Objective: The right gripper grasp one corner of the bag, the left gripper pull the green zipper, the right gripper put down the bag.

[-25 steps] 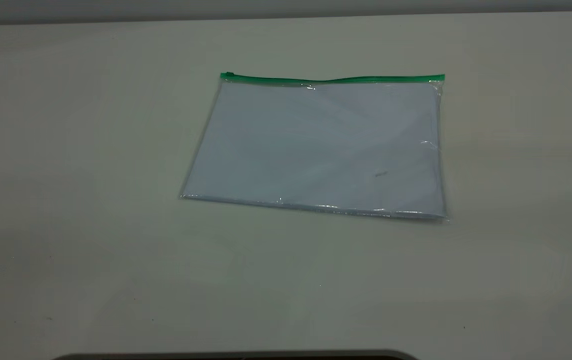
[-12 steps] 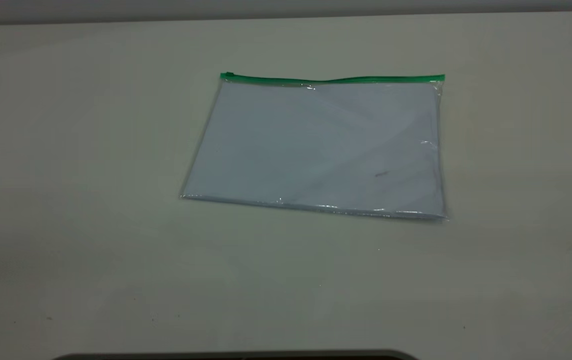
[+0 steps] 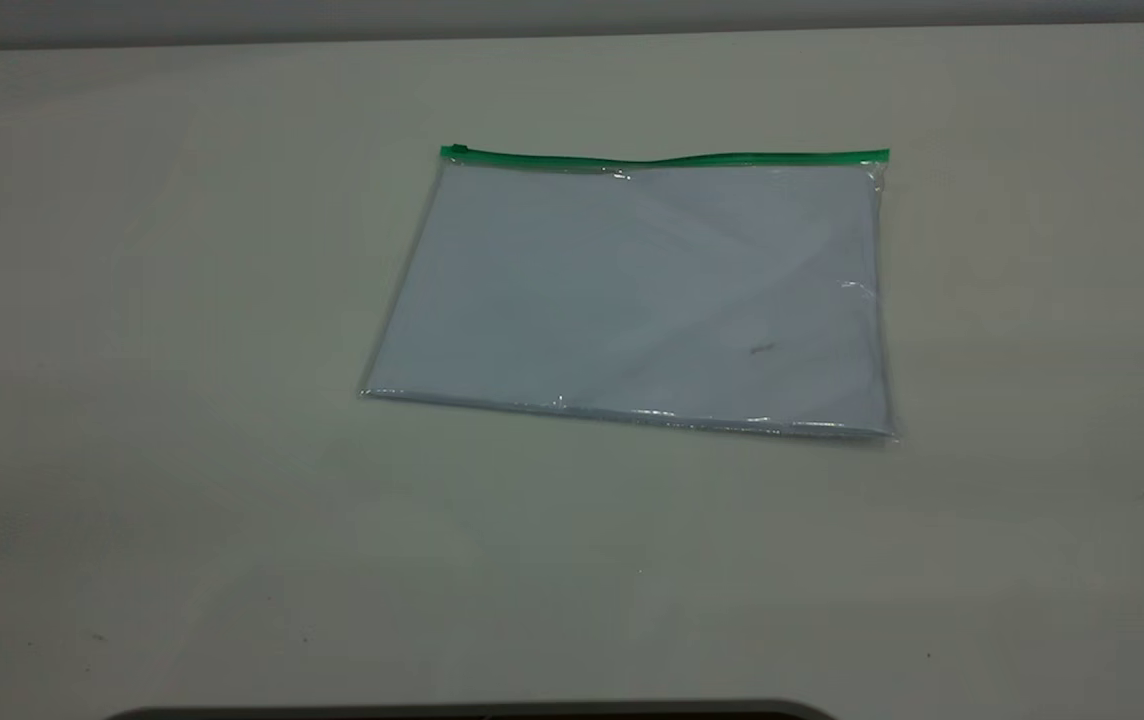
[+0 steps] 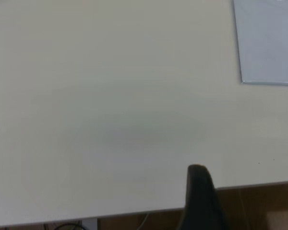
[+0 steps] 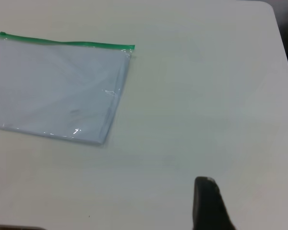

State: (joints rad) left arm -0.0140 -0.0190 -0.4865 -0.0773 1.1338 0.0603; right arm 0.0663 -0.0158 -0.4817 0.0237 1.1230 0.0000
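The bag (image 3: pixel 632 290) lies flat on the table, a clear pouch with white paper inside. The green zipper (image 3: pixel 662 158) runs along its far edge, with the slider tab (image 3: pixel 454 151) at the left end. Neither gripper shows in the exterior view. In the right wrist view the bag (image 5: pixel 57 91) and zipper (image 5: pixel 62 42) lie well away from my right gripper (image 5: pixel 252 196), which is open and empty; one black finger (image 5: pixel 206 203) shows. In the left wrist view only a corner of the bag (image 4: pixel 269 43) shows, far from my left gripper (image 4: pixel 249 187), open and empty over the table's edge.
The pale table (image 3: pixel 182 450) bears only the bag. Its rounded far right corner (image 5: pixel 271 7) shows in the right wrist view. In the left wrist view the table's edge (image 4: pixel 134 211) runs beside the gripper's finger (image 4: pixel 200 196), with brown floor beyond.
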